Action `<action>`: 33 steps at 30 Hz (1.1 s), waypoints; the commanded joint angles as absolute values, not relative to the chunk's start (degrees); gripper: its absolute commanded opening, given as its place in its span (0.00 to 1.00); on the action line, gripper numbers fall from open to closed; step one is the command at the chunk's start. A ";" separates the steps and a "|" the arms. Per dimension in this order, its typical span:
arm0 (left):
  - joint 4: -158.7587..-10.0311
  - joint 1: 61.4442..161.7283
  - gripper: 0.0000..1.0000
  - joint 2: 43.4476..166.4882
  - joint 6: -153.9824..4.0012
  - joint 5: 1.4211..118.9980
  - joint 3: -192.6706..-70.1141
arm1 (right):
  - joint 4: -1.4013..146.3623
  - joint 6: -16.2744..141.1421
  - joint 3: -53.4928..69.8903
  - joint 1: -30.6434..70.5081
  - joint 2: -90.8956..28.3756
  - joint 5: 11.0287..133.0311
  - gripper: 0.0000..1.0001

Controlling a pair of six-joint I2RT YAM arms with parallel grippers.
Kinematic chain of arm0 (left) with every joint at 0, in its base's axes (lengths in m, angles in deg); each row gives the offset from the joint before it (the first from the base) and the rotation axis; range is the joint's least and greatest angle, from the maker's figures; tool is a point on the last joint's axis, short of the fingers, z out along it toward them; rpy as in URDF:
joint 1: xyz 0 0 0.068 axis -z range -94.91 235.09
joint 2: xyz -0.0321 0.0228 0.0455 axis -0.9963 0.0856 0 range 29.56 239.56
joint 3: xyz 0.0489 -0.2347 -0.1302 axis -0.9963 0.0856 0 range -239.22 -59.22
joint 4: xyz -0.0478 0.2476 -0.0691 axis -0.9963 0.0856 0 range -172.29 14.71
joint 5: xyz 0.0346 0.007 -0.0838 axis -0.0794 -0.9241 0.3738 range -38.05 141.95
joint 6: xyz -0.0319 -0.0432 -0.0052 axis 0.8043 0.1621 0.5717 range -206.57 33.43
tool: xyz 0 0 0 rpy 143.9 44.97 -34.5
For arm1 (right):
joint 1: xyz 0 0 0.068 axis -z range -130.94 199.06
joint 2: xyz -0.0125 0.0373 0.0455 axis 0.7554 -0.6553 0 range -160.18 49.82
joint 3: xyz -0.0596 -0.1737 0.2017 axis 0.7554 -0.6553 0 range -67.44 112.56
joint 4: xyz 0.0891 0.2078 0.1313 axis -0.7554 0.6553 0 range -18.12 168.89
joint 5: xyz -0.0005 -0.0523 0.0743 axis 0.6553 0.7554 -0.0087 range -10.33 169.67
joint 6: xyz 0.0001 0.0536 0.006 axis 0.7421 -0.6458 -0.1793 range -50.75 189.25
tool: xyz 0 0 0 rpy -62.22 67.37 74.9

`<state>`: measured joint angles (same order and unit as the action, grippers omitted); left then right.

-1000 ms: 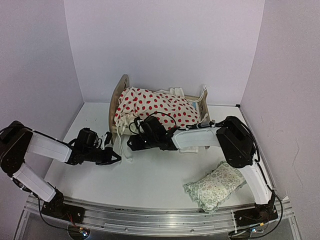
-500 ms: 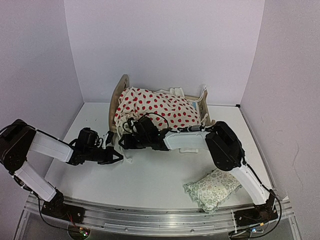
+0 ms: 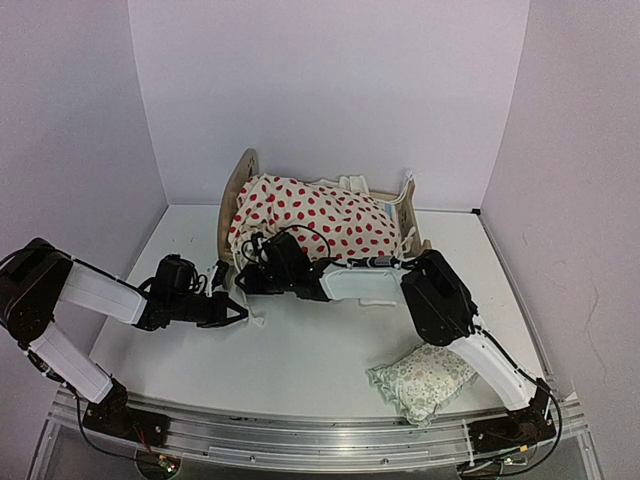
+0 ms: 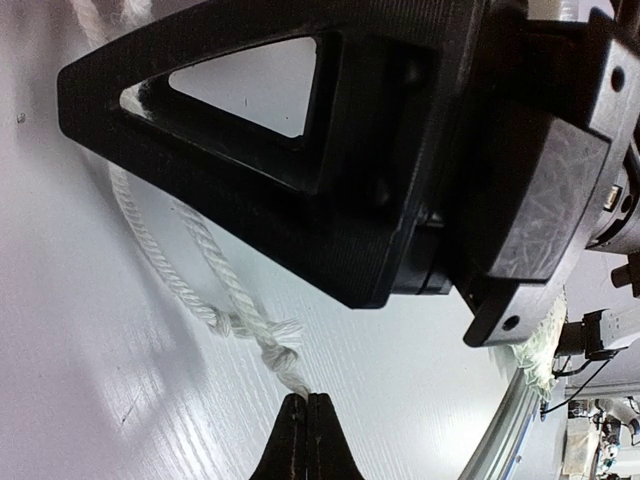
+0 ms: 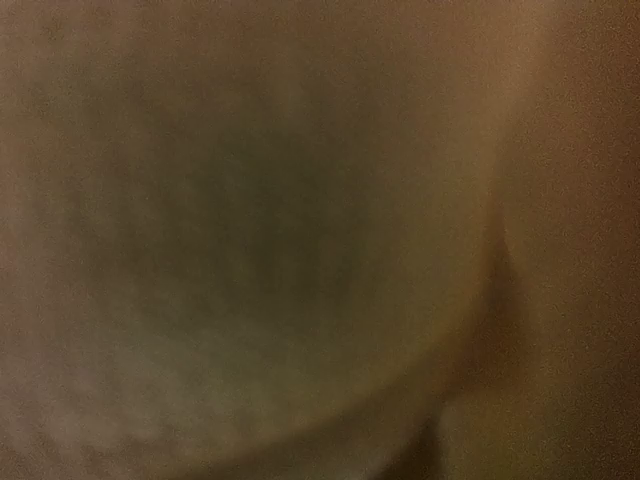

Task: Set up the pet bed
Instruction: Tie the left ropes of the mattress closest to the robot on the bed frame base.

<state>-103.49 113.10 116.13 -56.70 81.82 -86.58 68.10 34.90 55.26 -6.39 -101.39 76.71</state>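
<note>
The pet bed (image 3: 238,192) stands at the back centre, its arched wooden headboard on the left. The cream red-dotted cushion (image 3: 315,215) lies heaped over it. My left gripper (image 3: 238,312) is low on the table in front of the headboard, shut on the frayed end of a white cord (image 4: 225,290). Its tips (image 4: 307,400) pinch the cord's knot end. My right gripper (image 3: 246,277) reaches left along the bed's front, pressed against the cushion's lower left edge. Its wrist view is only dark brown blur, so its jaws do not show.
The small green floral frilled pillow (image 3: 422,378) lies at the front right, beside the right arm's base. White fabric hangs off the bed's front side (image 3: 375,298). A large black triangular gripper part (image 4: 330,150) fills the top of the left wrist view.
My right gripper has slid left along the bed's front toward the headboard corner. My left gripper has stayed almost still, shut on the cord.
</note>
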 commanded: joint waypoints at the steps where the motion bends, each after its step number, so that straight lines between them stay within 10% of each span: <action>1: -105.58 112.95 0.00 115.77 -57.83 83.13 -86.57 | 67.05 34.25 58.25 -6.93 -102.93 76.95 0.24; 12: -104.94 112.95 0.05 114.89 -57.92 82.31 -86.06 | 66.92 34.00 57.48 -6.99 -101.85 75.56 0.00; 20: -89.79 112.96 0.77 99.52 -59.73 65.82 -84.22 | 66.52 34.38 52.86 -6.95 -95.91 72.75 0.00; 33: -79.63 112.95 0.65 83.54 -55.26 57.14 -80.31 | 67.37 34.39 46.01 -7.49 -88.50 66.90 0.00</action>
<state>-83.19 113.14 85.71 -55.57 59.35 -80.95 67.69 34.03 50.22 -6.30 -96.14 71.82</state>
